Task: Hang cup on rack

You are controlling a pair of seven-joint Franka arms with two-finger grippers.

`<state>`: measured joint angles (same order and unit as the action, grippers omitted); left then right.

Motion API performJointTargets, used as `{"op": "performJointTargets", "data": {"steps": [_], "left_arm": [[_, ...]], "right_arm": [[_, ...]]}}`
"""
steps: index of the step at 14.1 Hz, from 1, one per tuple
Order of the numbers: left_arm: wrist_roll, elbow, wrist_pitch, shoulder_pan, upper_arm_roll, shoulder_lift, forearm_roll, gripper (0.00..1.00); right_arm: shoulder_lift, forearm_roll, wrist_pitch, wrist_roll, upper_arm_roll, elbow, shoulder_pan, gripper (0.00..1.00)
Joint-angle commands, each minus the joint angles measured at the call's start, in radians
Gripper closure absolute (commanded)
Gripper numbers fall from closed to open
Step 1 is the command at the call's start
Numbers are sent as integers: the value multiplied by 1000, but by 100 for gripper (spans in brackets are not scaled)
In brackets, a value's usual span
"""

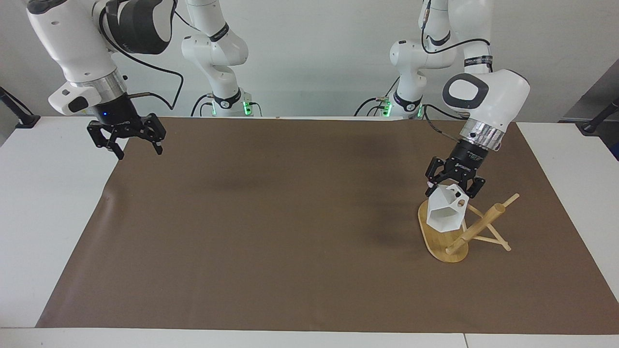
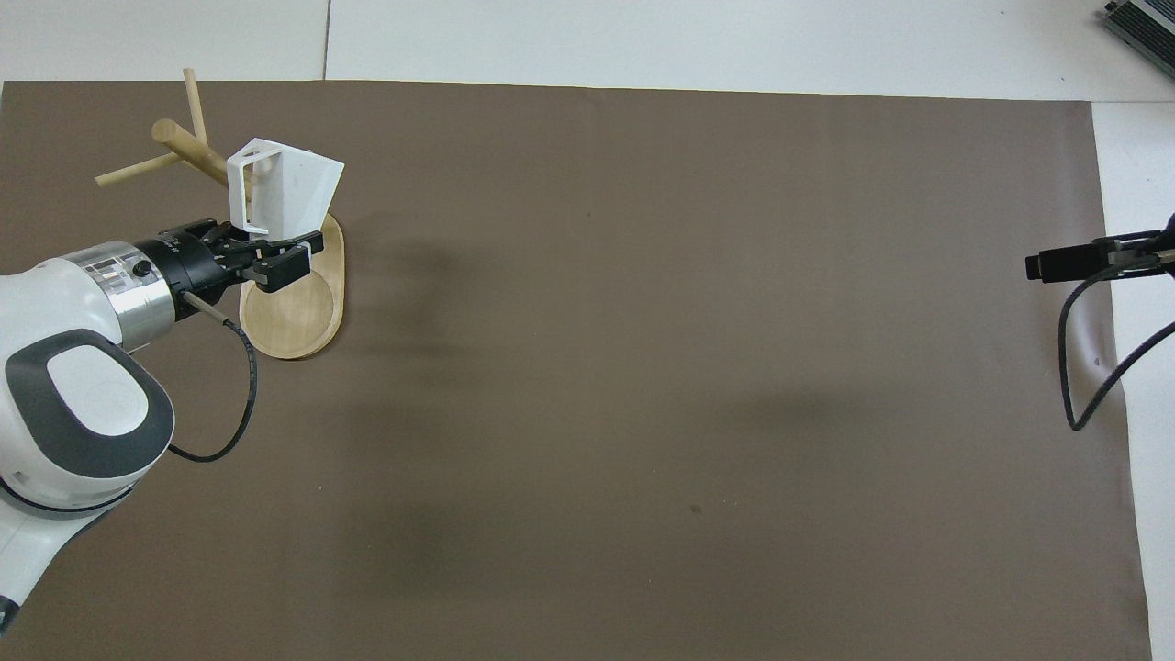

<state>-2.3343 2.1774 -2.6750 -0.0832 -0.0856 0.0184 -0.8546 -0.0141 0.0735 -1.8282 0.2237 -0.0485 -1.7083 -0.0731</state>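
The white faceted cup [image 1: 446, 213] hangs tilted over the rack's oval base [image 1: 435, 241], its hexagonal mouth turned away from the robots. My left gripper [image 1: 453, 187] is shut on the cup's body from above. The bamboo rack's thick post [image 1: 476, 226] leans beside the cup, and thin pegs [image 1: 488, 239] cross it. The handle is close against a peg; I cannot tell whether the peg passes through it. From overhead, the cup [image 2: 292, 188] covers the end of the base [image 2: 294, 317] farther from the robots, with the left gripper [image 2: 262, 250] at its body. My right gripper [image 1: 138, 145] hangs open and holds nothing.
A brown mat [image 1: 290, 232] covers most of the white table [image 1: 48, 203]. The right gripper [image 2: 1065, 264] waits in the air over the mat's edge at the right arm's end.
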Motion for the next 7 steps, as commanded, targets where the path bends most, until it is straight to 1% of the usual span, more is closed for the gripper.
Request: {"op": "performJointTargets", "data": {"steps": [1,3,7], "left_arm": [[-33,-16,-20,8,-3,-23,15,100],[-72,-16,-43,10,-2,-24,15,100],[-120,-8,-81,10,-3,-26,15,100]], "right_arm": [[-6,-40,61,-84,2,18,-5,0],[-4,-78,89,-95,4,33,-5,0],[-7,-83,125,-134,1,36,-5,0]]}}
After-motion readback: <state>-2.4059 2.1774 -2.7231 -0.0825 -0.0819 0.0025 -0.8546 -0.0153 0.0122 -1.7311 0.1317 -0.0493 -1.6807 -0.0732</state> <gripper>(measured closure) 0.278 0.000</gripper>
